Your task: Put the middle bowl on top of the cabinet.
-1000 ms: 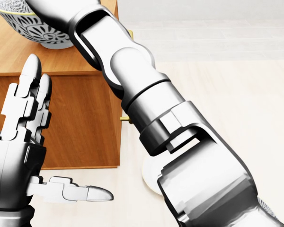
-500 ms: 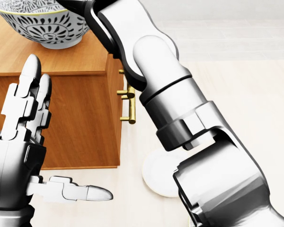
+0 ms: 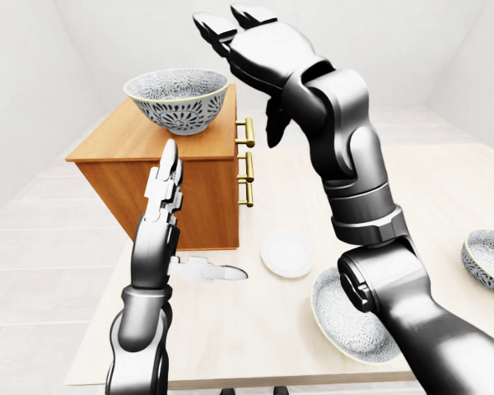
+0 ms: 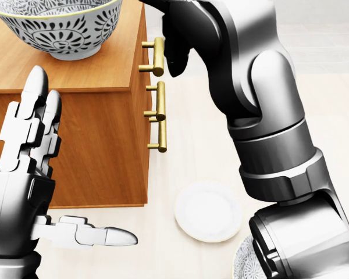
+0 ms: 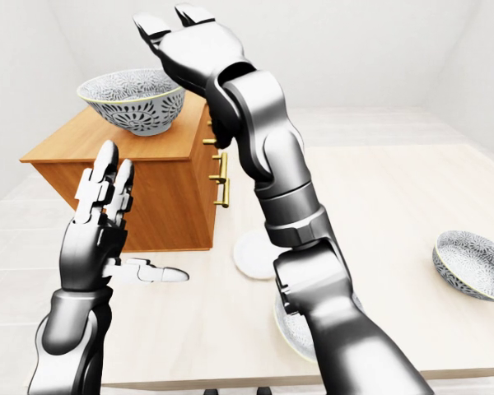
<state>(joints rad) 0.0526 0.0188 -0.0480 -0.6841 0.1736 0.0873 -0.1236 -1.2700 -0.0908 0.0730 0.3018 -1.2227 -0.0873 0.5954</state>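
Where visible: three bowls point(image 3: 178, 99) point(image 3: 346, 325) point(image 3: 487, 259), one plate point(image 3: 286, 253).

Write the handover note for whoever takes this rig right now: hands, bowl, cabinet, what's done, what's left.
Right hand: open, empty, raised above and right of the bowl in the left-eye view.
Left hand: open, empty, fingers upright beside the cabinet.
The bowl sits upright on the cabinet top; neither hand touches it.
Table: a second bowl, a third bowl, a white plate.
Done: placement looks complete.
Left: probably only lowering both arms.
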